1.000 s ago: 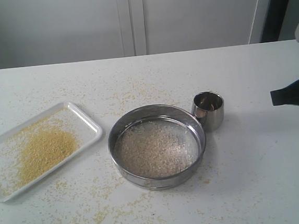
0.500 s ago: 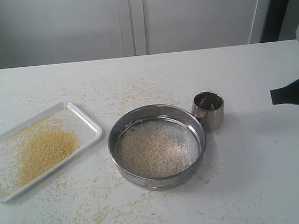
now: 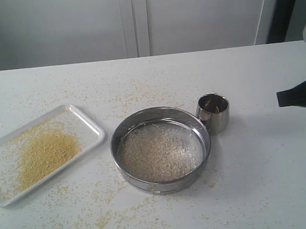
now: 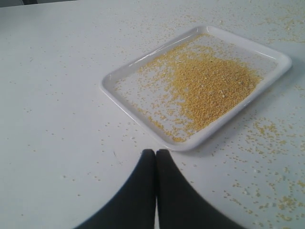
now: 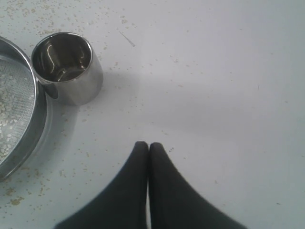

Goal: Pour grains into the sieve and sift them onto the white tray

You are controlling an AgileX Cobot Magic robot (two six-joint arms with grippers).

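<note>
The steel sieve (image 3: 161, 148) rests on the table's middle, holding pale coarse grains (image 3: 156, 154) on its mesh; its rim (image 5: 26, 129) also shows in the right wrist view. At the left lies the white tray (image 3: 87, 123) with a heap of fine golden grains (image 3: 44, 153), seen closer in the left wrist view as tray (image 4: 143, 119) and grains (image 4: 209, 86). My left gripper (image 4: 156, 152) is shut and empty, just short of the tray's corner. My right gripper (image 5: 148, 145) is shut and empty, apart from the sieve; it shows at the right edge (image 3: 280, 99).
A small steel cup (image 3: 213, 112) stands upright against the sieve's far right side, also in the right wrist view (image 5: 69, 67). Loose grains are scattered over the white table (image 3: 266, 179), thickest in front of the tray and the sieve.
</note>
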